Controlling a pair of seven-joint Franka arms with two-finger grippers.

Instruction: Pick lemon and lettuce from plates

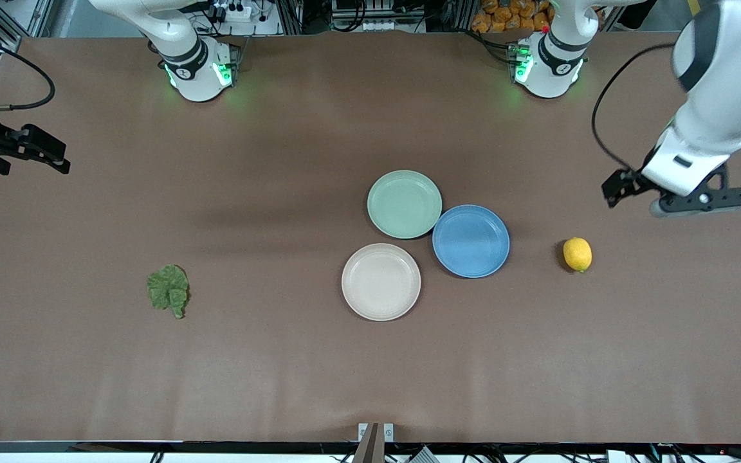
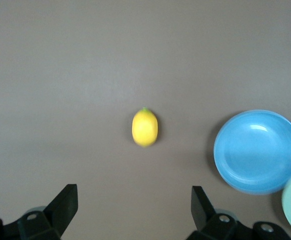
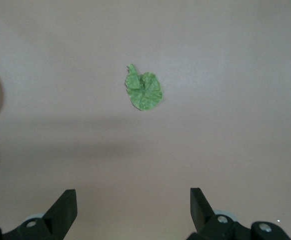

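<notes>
Robotics lab, tabletop manipulation rig. Two white Franka arm bases (image 1: 198,67) (image 1: 547,64) with green status lights are bolted along the top of the frame on a big table (image 1: 280,386) covered in plain brown matting. Aluminium frame rails, a power strip (image 1: 232,11) and cable bundles run across the top edge; more cables and connectors along the bottom edge. A black cable (image 1: 608,122) loops off the arm at upper right. A bag of orange props (image 1: 505,14) sits at top centre-right. The objects look like toy food and plastic plates, laid out as test props. No household furniture or kitchen fixtures.
</notes>
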